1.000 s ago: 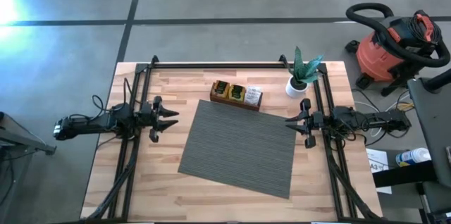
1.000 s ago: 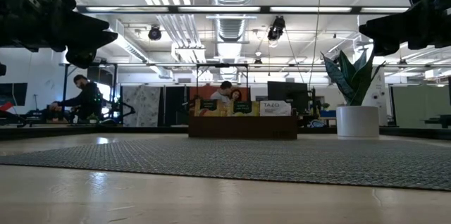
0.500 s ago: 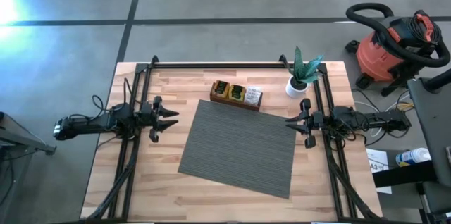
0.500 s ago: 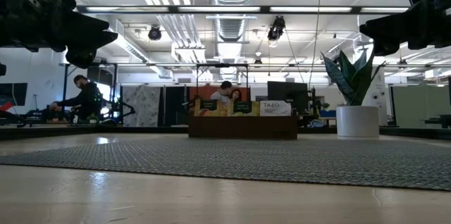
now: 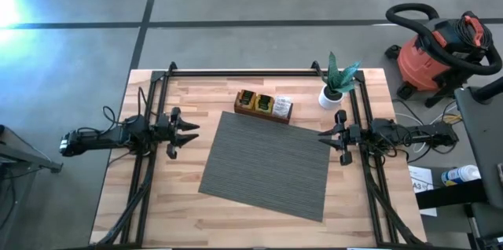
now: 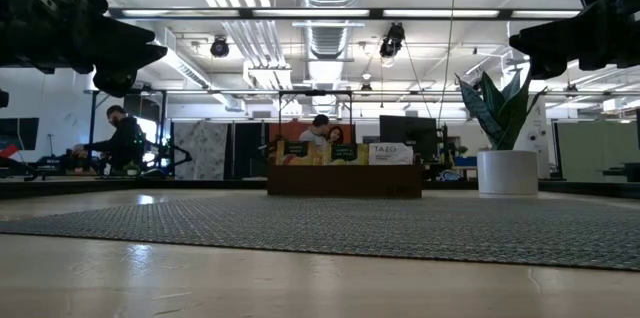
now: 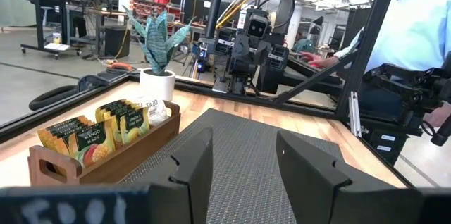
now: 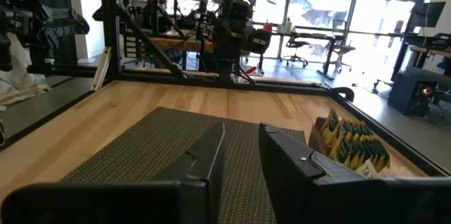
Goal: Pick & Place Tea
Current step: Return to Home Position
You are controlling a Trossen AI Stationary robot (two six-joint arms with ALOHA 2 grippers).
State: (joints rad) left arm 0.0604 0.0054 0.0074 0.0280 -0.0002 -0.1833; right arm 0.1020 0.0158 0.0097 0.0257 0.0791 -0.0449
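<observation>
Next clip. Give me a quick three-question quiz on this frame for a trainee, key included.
1. True or false: tea sachets lie on the grey mat.
2. What do the left gripper and the right gripper hold?
3. The potted plant stands nearest: A) the left gripper, B) the right gripper, C) both equally.
Key: 1. False; they stand in the wooden tray. 2. Nothing; both are open and empty. 3. B.

The left gripper (image 5: 192, 134) hovers level just off the grey mat's (image 5: 267, 167) left edge, fingers parted. The right gripper (image 5: 324, 140) faces it from the mat's right edge, fingers likewise apart.
</observation>
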